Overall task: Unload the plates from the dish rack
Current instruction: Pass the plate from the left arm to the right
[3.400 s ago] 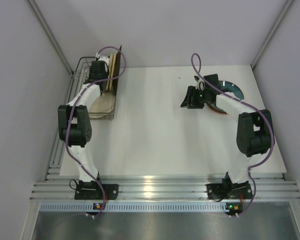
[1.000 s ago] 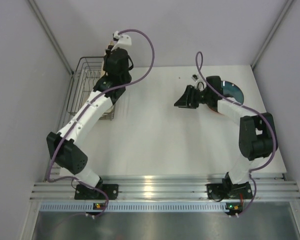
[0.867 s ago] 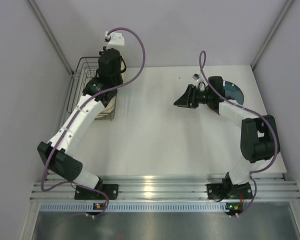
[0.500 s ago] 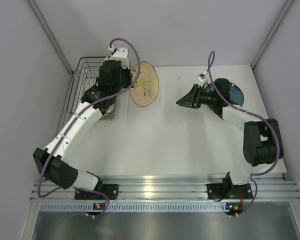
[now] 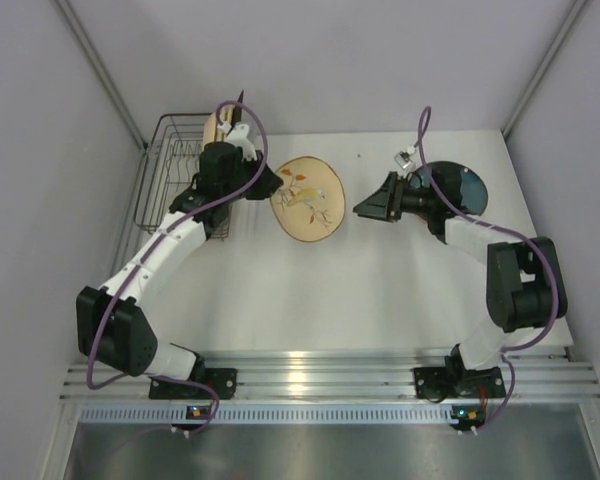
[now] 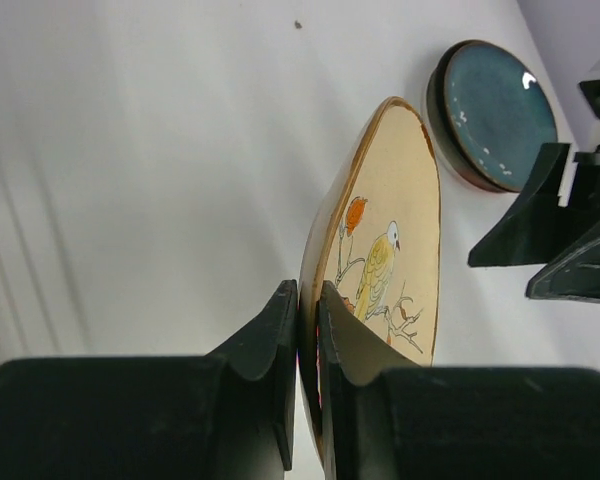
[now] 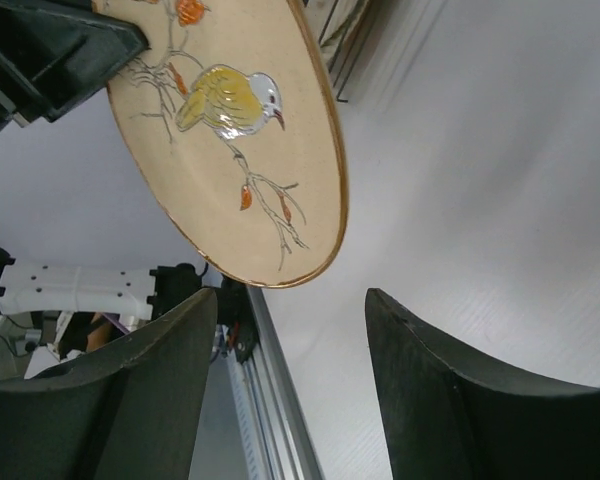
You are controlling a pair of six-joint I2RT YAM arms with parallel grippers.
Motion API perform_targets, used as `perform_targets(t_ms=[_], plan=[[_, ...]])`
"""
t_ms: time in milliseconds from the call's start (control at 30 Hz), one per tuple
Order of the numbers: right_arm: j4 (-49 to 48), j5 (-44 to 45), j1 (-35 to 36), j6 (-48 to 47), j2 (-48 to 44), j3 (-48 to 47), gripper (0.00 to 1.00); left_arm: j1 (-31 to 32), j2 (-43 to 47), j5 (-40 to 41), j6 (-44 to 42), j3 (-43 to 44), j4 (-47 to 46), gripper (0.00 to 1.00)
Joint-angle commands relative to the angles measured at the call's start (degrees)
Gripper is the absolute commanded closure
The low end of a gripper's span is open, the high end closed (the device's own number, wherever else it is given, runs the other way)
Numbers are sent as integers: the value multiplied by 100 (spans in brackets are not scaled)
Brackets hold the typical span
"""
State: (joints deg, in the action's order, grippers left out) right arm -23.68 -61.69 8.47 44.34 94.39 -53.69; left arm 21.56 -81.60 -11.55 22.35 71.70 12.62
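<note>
Over the table's middle, the left gripper point(image 5: 267, 184) is clenched on the rim of the cream bird plate point(image 5: 307, 198), which is tilted. At three o'clock from it, the right gripper point(image 5: 364, 208) stands released, not touching. The dish rack point(image 5: 158, 170) is at ten o'clock and a teal plate point(image 5: 458, 186) lies at two o'clock.

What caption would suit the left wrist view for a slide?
Left gripper pinches the rim of a cream bird plate, teal plate lying beyond.
</note>
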Motion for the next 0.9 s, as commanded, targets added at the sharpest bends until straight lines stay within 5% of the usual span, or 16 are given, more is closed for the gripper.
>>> perform_targets(t_ms=[0, 467, 733, 867], plan=[[539, -36, 67, -671, 106, -317, 38, -29, 189, -646, 603, 125, -1727, 100], [-63, -414, 348, -383, 281, -283, 39, -47, 31, -1112, 1016, -314, -2237, 100], [-558, -528, 480, 75, 405, -265, 62, -38, -127, -1420, 1500, -596, -2896, 100], [-541, -519, 498, 66, 396, -247, 83, -38, -189, -1482, 1641, -649, -3099, 100]])
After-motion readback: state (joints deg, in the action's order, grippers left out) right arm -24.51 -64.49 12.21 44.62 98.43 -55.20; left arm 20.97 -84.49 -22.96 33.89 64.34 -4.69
